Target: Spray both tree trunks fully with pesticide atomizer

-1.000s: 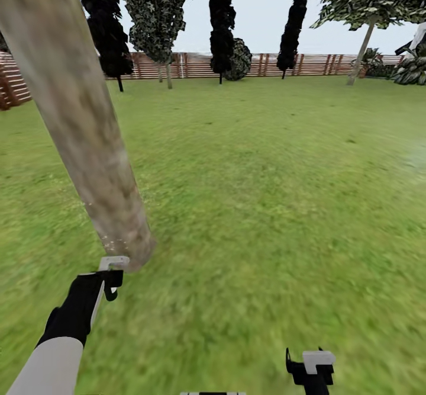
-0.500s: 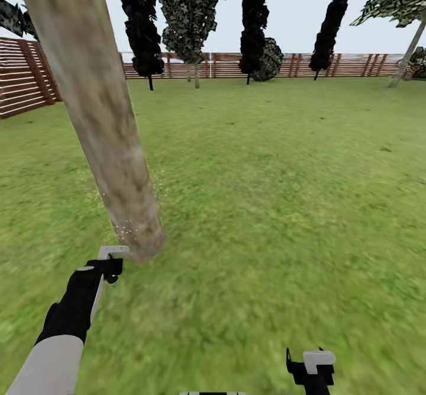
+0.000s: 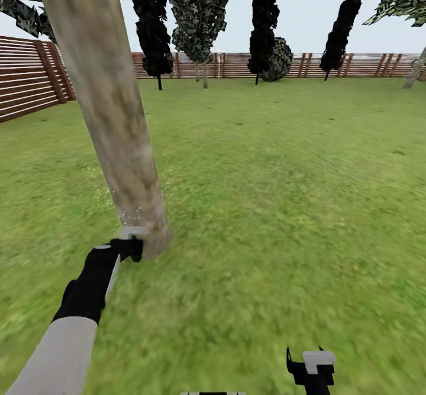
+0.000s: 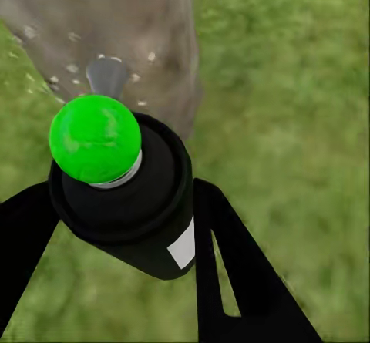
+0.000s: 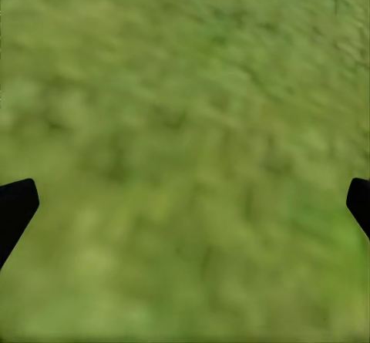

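The near tree trunk [image 3: 112, 116], thick and mottled grey-beige, leans across the left of the head view. My left gripper [image 3: 131, 240] is at its base, shut on the pesticide atomizer [image 4: 131, 204], a black bottle with a green ball top [image 4: 95, 138]. Black fingers [image 4: 231, 266] clamp the bottle's sides, and its grey nozzle [image 4: 108, 75] points at the bark. White pesticide specks [image 3: 127, 212] dot the lower trunk and the air around it. A second pale trunk [image 3: 416, 73] stands at the far right edge. My right gripper [image 3: 313, 364] hangs open over the grass [image 5: 185, 158].
A brown slat fence [image 3: 29, 81] runs along the left and the back of the lawn [image 3: 284, 176]. Dark cypress-like trees [image 3: 151, 22] and a round bush [image 3: 277, 60] stand by the back fence. Open grass lies to the right of the trunk.
The head camera has turned left, shifting the scene right. My left gripper with the atomizer has moved up against the trunk's base, and more white specks show there. The right gripper has not moved.
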